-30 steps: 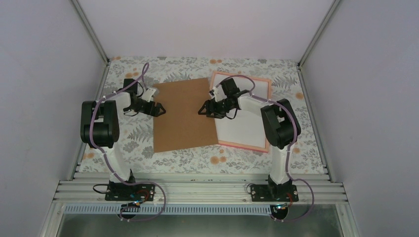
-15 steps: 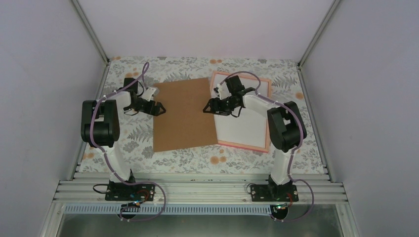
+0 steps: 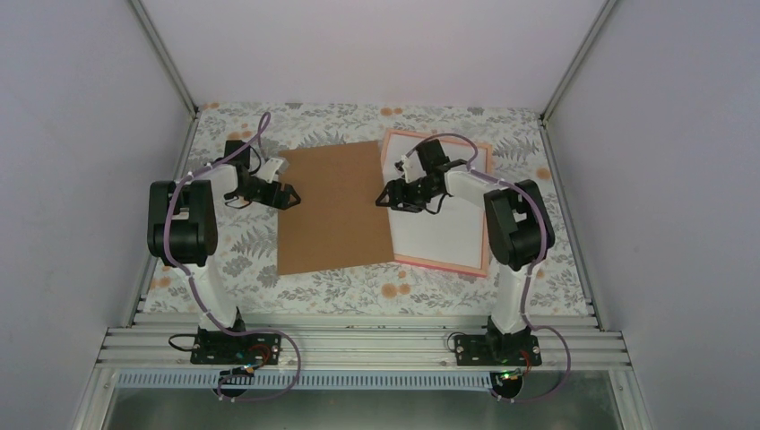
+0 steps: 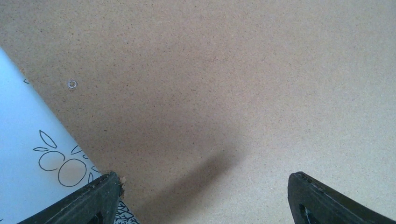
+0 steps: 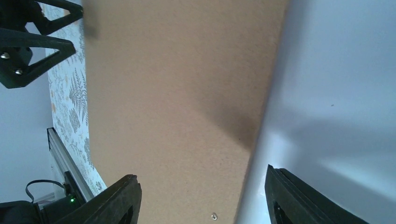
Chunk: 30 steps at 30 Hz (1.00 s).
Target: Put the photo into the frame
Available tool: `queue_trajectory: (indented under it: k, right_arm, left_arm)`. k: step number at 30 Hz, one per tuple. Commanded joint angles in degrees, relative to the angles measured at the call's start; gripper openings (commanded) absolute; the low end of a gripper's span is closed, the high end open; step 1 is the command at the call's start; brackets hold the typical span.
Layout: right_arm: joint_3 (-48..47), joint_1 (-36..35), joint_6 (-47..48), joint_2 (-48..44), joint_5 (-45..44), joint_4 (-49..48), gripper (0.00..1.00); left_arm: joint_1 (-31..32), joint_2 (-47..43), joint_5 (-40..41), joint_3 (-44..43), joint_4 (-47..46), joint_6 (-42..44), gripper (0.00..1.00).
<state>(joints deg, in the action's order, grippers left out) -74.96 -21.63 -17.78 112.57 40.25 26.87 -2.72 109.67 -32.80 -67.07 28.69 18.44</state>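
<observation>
The photo [image 3: 441, 228] lies white back up inside the pink frame [image 3: 439, 265] at the right of the table; its cat side is hidden. A brown backing board [image 3: 333, 208] lies in the middle, its right edge along the photo's left edge. My right gripper [image 3: 386, 195] hovers open over that seam; the right wrist view shows the board [image 5: 177, 93] and the white photo back [image 5: 336, 93] between its spread fingers [image 5: 116, 200]. My left gripper [image 3: 289, 197] is open and empty at the board's left edge, and the left wrist view is filled by the board [image 4: 210, 93].
A floral tablecloth [image 3: 242, 260] covers the table and shows in the left wrist view [image 4: 28, 154]. White walls and metal posts close in the sides and back. An aluminium rail [image 3: 358, 345] with the arm bases runs along the near edge.
My right gripper has drawn back a little to the right, from over the board's right edge toward the photo. The left arm, board, photo and frame have hardly moved.
</observation>
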Motion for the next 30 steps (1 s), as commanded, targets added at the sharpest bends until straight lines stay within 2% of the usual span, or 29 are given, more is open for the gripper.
queue_trajectory:
  k: [1,5,17,26,30]
  right_arm:
    - [-1.33,0.45,-2.0,2.84,4.25,-0.2,0.66]
    - [-1.98,0.45,-2.89,4.68,5.32,-0.33,0.65]
    - [-3.49,0.45,-6.6,7.53,14.71,-3.31,0.47]
    - [-3.81,0.44,-10.36,8.98,20.82,-7.92,0.45]
    - [-4.61,0.45,-13.0,10.14,23.99,-11.09,0.38]
  left_arm:
    - [0.18,1.91,2.21,1.99,1.83,-1.25,0.9]
    - [0.18,1.63,2.21,2.6,1.5,-1.48,0.9]
    - [0.34,1.65,1.49,2.21,1.72,-1.43,0.9]
    - [1.24,0.37,-2.39,3.72,1.18,-0.67,0.9]
    - [1.4,0.01,-3.46,4.2,1.1,-0.6,0.89]
